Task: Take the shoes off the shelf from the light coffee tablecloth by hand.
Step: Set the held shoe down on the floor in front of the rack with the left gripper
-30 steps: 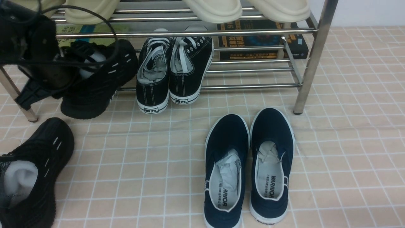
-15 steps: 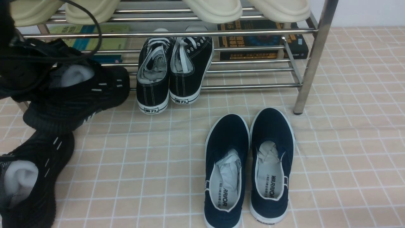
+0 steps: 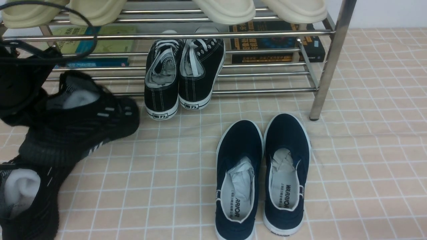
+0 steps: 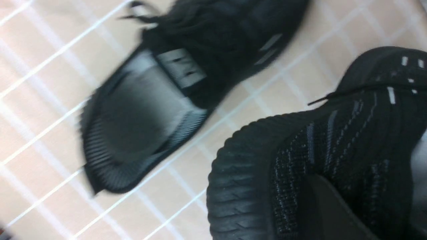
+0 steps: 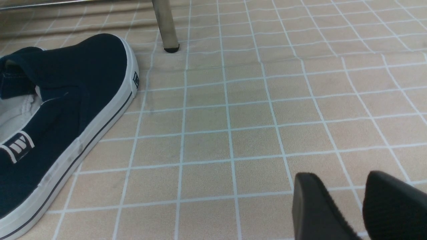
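- The step in hand is judged to be the setting-down of the second shoe of the pair. The held sneaker (image 3: 83, 126) is clear of the shelf (image 3: 330, 60) and hangs tilted in front of its left end, low over the tablecloth (image 3: 367, 150).
- The left gripper (image 3: 40, 96) is closed on that sneaker's heel collar. In the left wrist view one dark finger is seen pressed against the knit at the heel.
- The second sneaker (image 3: 30, 196) lies on the cloth nearer the robot, and its toe is covered in the front view by the held one's ribbed heel.
- The next move is judged to call for a lowering beside the mate rather than onto it, with the jaws parted only once the sole is borne by the cloth. Whether the sole already touches cannot be told.
- In the left wrist view a strip of cloth is seen between the two sneakers — a gap that the front view hides, since there they overlap. The lower sneaker is blurred in that view.
- The front view shows the rack, the canvas lace-ups (image 3: 183, 73) leaning at its lower bars and the navy slip-ons (image 3: 263, 173) set out on the cloth.
- The right gripper (image 5: 347, 180) is shown only in its own wrist view, low over bare cloth near one slip-on. Nothing is held between its fingers, which stand close together — whether they are quite shut cannot be told.
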Controlling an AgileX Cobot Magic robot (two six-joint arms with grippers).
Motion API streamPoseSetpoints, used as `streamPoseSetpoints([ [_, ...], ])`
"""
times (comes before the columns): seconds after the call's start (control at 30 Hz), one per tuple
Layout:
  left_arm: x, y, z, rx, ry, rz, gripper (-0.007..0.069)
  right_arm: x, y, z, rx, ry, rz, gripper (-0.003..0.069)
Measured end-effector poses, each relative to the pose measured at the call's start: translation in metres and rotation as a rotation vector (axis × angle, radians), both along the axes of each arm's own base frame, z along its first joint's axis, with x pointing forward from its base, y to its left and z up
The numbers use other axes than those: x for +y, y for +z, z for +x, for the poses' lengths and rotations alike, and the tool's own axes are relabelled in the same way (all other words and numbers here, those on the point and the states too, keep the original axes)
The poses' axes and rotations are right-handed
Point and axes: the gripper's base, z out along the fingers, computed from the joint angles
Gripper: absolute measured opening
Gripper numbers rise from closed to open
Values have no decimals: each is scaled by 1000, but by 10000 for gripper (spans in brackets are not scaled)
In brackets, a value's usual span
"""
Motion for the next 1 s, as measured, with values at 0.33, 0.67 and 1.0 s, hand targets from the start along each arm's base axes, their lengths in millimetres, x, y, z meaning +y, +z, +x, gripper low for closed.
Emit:
streamPoseSetpoints([
  [0.33,-47,2,-11,-28,-30,49,83,0,0,0,0,0,0,240],
  [0.67,-58,2,-14,-54,56,1,83,0,0,0,0,0,0,240],
  [1.0,-54,-35,-22,18,190,-1,83,0,0,0,0,0,0,240],
])
